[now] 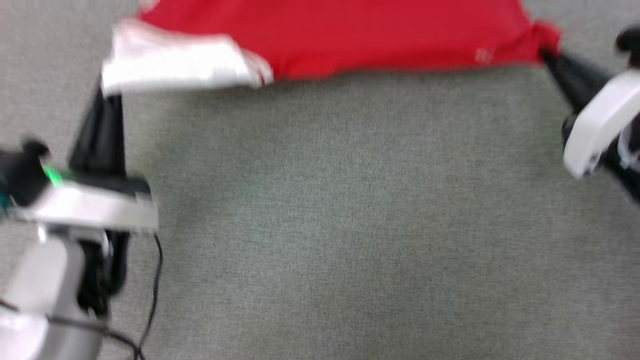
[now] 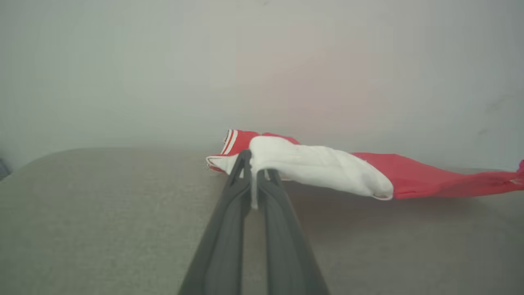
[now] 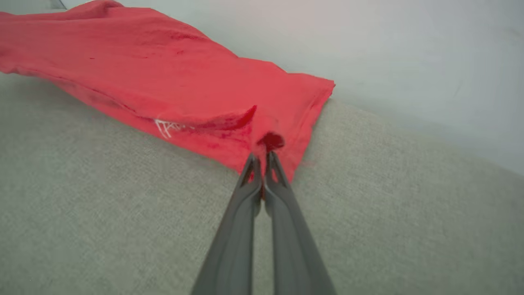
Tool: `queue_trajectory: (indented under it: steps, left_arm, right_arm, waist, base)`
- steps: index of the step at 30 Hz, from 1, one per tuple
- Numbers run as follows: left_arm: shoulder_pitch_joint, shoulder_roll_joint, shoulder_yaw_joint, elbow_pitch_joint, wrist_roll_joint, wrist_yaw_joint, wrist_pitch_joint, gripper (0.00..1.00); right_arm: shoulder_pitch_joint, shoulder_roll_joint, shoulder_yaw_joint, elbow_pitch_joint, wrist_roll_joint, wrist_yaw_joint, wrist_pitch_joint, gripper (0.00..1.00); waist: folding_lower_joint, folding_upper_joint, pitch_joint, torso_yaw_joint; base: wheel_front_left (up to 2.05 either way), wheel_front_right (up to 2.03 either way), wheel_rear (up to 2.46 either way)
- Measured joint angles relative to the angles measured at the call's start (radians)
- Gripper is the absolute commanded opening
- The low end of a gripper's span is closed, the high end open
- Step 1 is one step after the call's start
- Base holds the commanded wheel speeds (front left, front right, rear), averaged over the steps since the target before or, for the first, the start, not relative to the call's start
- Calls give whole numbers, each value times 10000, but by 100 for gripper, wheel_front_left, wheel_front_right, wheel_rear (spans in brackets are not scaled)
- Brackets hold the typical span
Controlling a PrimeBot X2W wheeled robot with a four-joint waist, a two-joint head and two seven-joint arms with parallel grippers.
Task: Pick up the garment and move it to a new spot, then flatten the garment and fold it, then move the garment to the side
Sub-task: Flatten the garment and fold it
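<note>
Your left arm [image 1: 75,210] comes in from the lower left of the head view, pale wrist housing roughly level, green light [image 1: 51,175] lit, dark fingers pointing up the frame. Left gripper [image 2: 256,166] is pinched tight on the white sleeve [image 2: 315,164] of the red jersey T-shirt [image 1: 350,35]. A strip of white cloth runs down between the two fingers, and the red-and-white stripe trim [image 2: 229,141] sits just behind the tips.

Your right arm [image 1: 600,125] enters from the right edge, wrist tilted, fingers angled up and to the left toward the shirt's corner. Right gripper [image 3: 262,157] is closed hard on red fabric near the hem corner — cloth bunches into a small fold right at the tips. A small white mark [image 3: 166,128] shows on the hem beside it.

The shirt is stretched sideways between the two grips along the top of the head view, over the grey textured surface [image 1: 350,225]. The sleeve end looks raised, with a shadow under it. How much of the body rests on the surface you can't tell — the head view is blurred. A black cable [image 1: 155,290] hangs by the left arm.
</note>
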Motion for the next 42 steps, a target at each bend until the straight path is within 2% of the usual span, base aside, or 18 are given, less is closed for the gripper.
queue_trajectory:
  steps: [2, 3, 4, 14, 22, 26, 35, 42]
  left_arm:
    - [923, -35, -17, -265, -79, 165, 0, 0]
    - [2046, -161, -169, -445, -249, 251, 12, 0]
    - [2382, -247, -157, -426, -376, 267, 12, 0]
    - [4885, -654, -591, 142, -1135, 138, 182, 0]
    - [6588, -610, -694, 301, -1808, 107, 637, 0]
    - [7260, -581, -907, 73, -2199, -15, 1087, 0]
    - [8194, -391, -1218, -437, -2640, 15, 1864, 0]
    - [8101, -242, -1221, -594, -2479, 65, 1893, 0]
  right_arm:
    - [698, -19, -63, -184, 15, 0, 94, 0]
    - [1802, -159, -115, -382, 81, 0, 222, 0]
    - [2144, -174, -151, -433, 84, 0, 253, 0]
    - [5254, -10, -583, -836, 267, 0, 554, 0]
    - [7162, 171, -1026, -1122, 345, 0, 742, 0]
    - [8027, 161, -1283, -1356, 437, 0, 918, 0]
    - [9701, 67, -1987, -2033, 533, 0, 1354, 0]
    - [9936, 399, -2351, -2364, 407, 0, 1473, 0]
  waist:
    - [0, 0, -328, -27]
    - [-1, 0, -834, -42]
    - [-1, 0, -1007, -41]
    - [-2, 0, -2611, 45]
    - [-2, 0, -3736, 117]
    - [-1, 0, -4148, 163]
    - [-1, 0, -4465, 260]
    - [1, 0, -4384, 282]
  base:
    - [0, 0, 0]
    - [0, 0, 0]
    - [0, 0, 0]
    - [0, 0, 0]
    - [0, 0, 0]
    - [0, 0, 0]
    - [0, 0, 0]
    - [0, 0, 0]
